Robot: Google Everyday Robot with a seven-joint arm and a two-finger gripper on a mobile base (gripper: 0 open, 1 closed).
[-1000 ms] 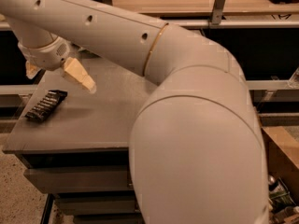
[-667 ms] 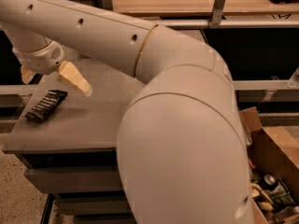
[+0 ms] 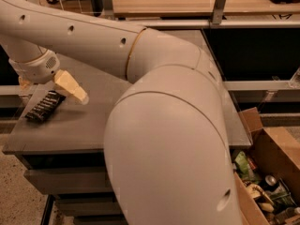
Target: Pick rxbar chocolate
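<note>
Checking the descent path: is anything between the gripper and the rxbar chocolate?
Nothing visible does. The gripper hangs open just over the rxbar chocolate, which lies flat at the table's left end.

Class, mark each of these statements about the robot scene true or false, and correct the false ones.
1. The rxbar chocolate lies flat on the grey table. True.
2. The pincer has the bar clamped and lifted clear of the table. False: the pincer is open at the left of the view, just above the bar's far end, and the bar rests on the table.
3. A cardboard box holding assorted items stands at the lower right, beside the table. True.
4. The bar lies near the table's right edge. False: it lies near the left edge.
</note>
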